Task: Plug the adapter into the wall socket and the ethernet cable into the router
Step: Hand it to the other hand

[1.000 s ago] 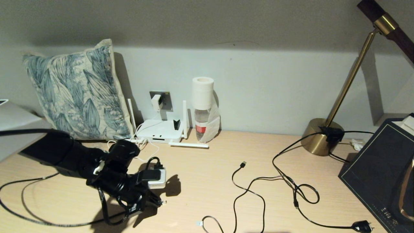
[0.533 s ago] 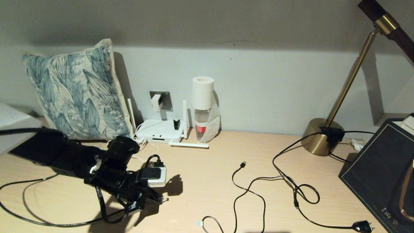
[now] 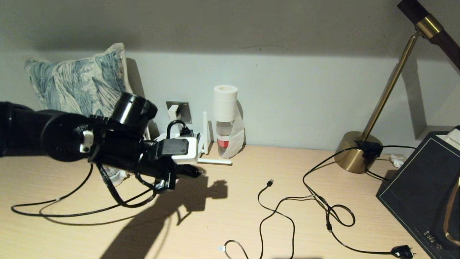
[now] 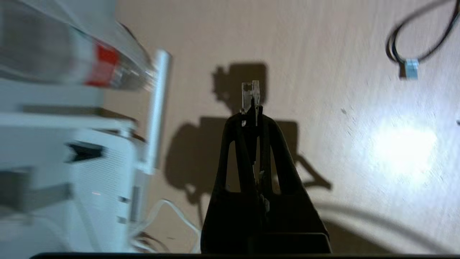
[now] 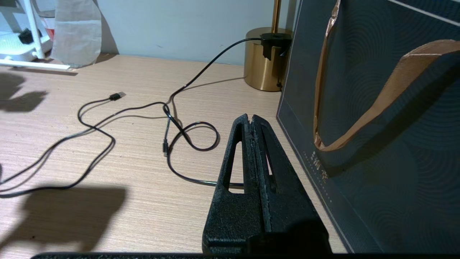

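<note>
Left gripper (image 4: 251, 108) pinching ethernet cable (image 4: 250, 94) near router (image 3: 178, 143)

Clear clip jutting past the tips, free for a port; adapter (image 3: 173, 112) seated in wall socket (image 3: 180, 111); right gripper (image 5: 250, 120) pressed together, parked by bag (image 5: 377, 144).

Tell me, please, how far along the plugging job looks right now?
Done: the small white cube adapter sits in the grey metallic wall socket. In hand: the left gripper is shut on the black ethernet cable's clear connector, lifted beside the flat white router. Left: inserting it into a port. The right gripper idles, shut.
</note>
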`<state>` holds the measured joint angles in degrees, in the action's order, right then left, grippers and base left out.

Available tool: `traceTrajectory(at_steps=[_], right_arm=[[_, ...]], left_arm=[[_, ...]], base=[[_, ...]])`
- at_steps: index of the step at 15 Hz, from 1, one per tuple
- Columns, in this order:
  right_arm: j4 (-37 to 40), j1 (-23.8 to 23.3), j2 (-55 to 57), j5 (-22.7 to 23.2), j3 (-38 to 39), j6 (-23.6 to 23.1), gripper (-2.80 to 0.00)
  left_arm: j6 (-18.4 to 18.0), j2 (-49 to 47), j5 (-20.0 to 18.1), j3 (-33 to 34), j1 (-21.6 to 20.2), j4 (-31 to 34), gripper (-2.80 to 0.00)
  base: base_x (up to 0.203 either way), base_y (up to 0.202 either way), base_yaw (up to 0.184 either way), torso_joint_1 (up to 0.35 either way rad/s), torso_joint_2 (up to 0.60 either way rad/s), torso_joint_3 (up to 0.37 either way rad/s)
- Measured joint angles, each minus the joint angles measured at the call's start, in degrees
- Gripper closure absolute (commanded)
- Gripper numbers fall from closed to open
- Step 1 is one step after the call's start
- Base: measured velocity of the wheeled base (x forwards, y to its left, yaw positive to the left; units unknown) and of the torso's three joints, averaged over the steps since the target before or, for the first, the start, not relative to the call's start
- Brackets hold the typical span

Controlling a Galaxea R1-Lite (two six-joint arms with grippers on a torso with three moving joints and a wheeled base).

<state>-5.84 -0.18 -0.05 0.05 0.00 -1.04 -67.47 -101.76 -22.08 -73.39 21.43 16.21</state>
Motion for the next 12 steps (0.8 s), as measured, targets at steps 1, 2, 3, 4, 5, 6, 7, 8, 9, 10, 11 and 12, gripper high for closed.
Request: traceTrajectory(at_steps=[1,2,3,4,5,6,7,8,9,10,11,12], right_arm=[[0.00,0.00,0.00,0.00,0.00,-0.06,0.00],[0.02,0.00,0.00,0.00,0.00,-0.06,0.00],[0.00,0.00,0.00,0.00,0.00,0.15,0.00],[-0.02,0.00,0.00,-0.14,0.00,0.53,0.00],[0.02,0.00,0.05,-0.05,-0.01,0.63,0.00],[0.76,0.02,0.34,0.43,-1.32,1.11,0.00],[1.78,0.08,1.47,1.72,-4.76,2.33,0.00],[3.97,0.13,3.73,4.05,-9.11,4.36,0.00],[6.04,0.18,7.34,7.42,-14.17,7.09,0.00],[8.09,0.21,12.39,11.80,-19.07,10.27,0.00],[9.75,0.23,18.52,16.67,-23.46,13.23,0.00],[10.53,0.32,25.03,21.46,-27.24,15.62,0.00]], left_arm=[[0.82,0.43,0.02,-3.12,1.06,0.60,0.00],[1.53,0.58,0.02,-6.05,1.89,1.08,0.00],[2.12,0.52,0.03,-8.76,2.63,1.54,0.00],[2.61,0.22,0.06,-10.77,3.38,1.78,0.00],[2.81,-0.07,0.21,-11.93,4.22,1.70,0.00],[2.86,-0.23,0.37,-12.42,5.14,1.47,0.00],[2.86,-0.42,0.56,-12.97,5.94,1.15,0.00],[2.87,-0.53,0.69,-13.37,6.55,1.12,0.00],[2.87,-0.51,0.83,-13.66,7.32,1.01,0.00],[2.87,-0.53,1.21,-14.01,8.35,1.07,0.00],[2.87,-0.61,2.20,-14.73,9.43,0.98,0.00],[2.87,-0.62,3.20,-15.09,10.50,1.02,0.00]], base=[[0.000,0.000,0.000,0.000,0.00,0.000],[0.000,0.000,0.000,0.000,0.00,0.000],[0.000,0.000,0.000,0.000,0.00,0.000],[0.000,0.000,0.000,0.000,0.00,0.000],[0.000,0.000,0.000,0.000,0.00,0.000],[0.000,0.000,0.000,0.000,0.00,0.000],[0.000,0.000,0.000,0.000,0.00,0.000],[0.000,0.000,0.000,0.000,0.00,0.000],[0.000,0.000,0.000,0.000,0.00,0.000],[0.000,0.000,0.000,0.000,0.00,0.000],[0.000,0.000,0.000,0.000,0.00,0.000],[0.000,0.000,0.000,0.000,0.00,0.000]])
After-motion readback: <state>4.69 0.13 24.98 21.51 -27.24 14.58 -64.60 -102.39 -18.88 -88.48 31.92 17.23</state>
